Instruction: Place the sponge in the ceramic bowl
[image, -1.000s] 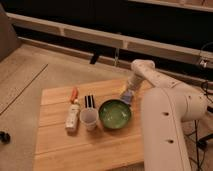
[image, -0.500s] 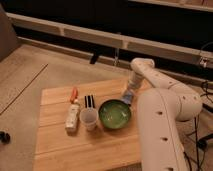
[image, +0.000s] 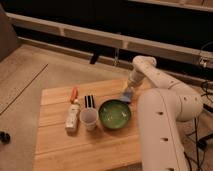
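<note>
The sponge (image: 125, 96) sat at the gripper (image: 128, 91), not yet in the bowl (image: 114, 115) just before the jaws; whether they pinched it, I could not tell.

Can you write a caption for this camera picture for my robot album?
Robot's claw at the blue sponge, right by the green bowl on a wooden table.

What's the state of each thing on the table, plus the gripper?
sponge: outside the bowl, at the gripper's tip, by the bowl's far right rim
ceramic bowl: upright, nothing in it
plastic cup: upright, looks empty
white bottle: lying on its side, white cap pointing away from the camera
dark striped item: lying flat behind the cup
gripper: low, right at the sponge
</note>
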